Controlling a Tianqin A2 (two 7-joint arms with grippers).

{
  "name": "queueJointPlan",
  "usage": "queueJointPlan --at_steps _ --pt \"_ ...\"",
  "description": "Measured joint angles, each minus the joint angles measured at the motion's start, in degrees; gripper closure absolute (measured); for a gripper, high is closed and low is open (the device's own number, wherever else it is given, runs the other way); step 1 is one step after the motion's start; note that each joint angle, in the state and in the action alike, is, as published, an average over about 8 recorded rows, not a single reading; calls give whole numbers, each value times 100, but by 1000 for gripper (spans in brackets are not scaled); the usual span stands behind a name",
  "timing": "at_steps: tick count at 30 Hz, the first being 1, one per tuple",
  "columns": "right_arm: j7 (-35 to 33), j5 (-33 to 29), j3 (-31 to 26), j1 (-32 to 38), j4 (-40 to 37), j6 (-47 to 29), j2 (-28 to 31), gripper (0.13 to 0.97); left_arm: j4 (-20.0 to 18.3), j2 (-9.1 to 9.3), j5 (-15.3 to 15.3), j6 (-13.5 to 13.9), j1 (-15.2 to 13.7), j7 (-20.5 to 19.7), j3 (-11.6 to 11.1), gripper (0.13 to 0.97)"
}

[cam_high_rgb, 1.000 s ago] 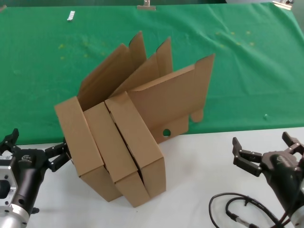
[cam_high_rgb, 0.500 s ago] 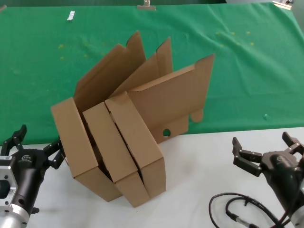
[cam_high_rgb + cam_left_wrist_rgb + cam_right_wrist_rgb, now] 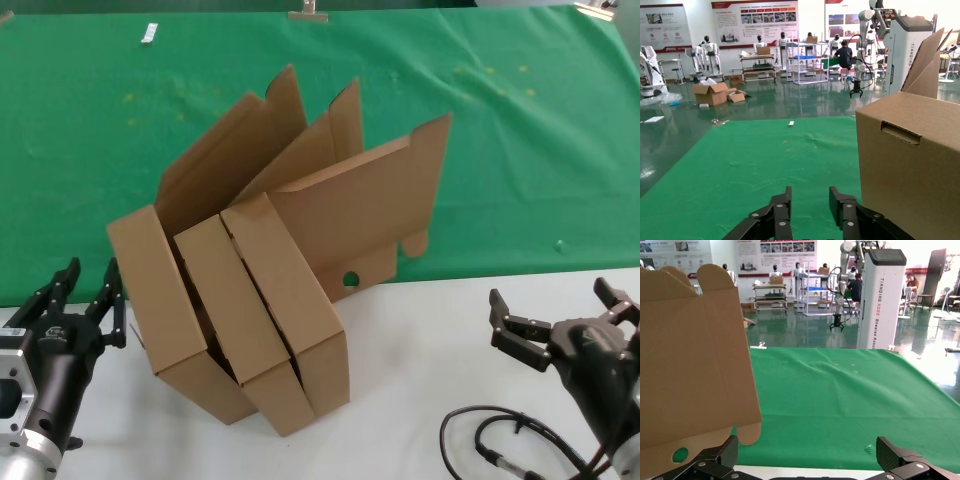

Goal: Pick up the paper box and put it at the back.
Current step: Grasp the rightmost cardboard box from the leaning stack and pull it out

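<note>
Head view, my left pincer nearly closed, empty, just beside the leftmost box, my right pincer wide open, idle above the white surface.

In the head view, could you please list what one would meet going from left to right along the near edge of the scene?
Left gripper → leftmost paper box → middle paper box → rightmost paper box → right gripper.
</note>
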Motion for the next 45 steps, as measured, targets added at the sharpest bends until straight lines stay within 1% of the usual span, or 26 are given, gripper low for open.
queueJointPlan --at_steps 6,8,15,19,22,24,29,32,34,40,45 --pt "38 16 -43 14 19 -87 133 129 0 0 0 0 0 0 0 797" --pt "86 26 -116 28 35 -118 260 129 0 0 0 0 0 0 0 810" --pt "382 72 -625 72 176 -81 1042 129 0 0 1 0 0 0 0 907" --pt "550 52 -897 62 249 -213 1593 129 0 0 1 0 0 0 0 923" --pt "532 84 -936 26 227 -562 1903 129 0 0 1 0 0 0 0 940" --pt "393 182 -876 -6 179 -930 2028 129 0 0 1 0 0 0 0 951" --pt "-324 631 -766 1 -79 -2143 2157 129 0 0 1 0 0 0 0 951" --pt "-832 819 -866 156 -435 -2902 2126 129 0 0 1 0 0 0 0 952" --pt "-1172 864 -968 349 -823 -3374 2033 129 0 0 1 0 0 0 0 952" --pt "-2062 866 -1184 1163 -2353 -4441 1530 129 0 0 1 0 0 0 0 952" --pt "-2478 810 -1345 1863 -3428 -5189 1198 129 0 0 1 0 0 0 0 952"
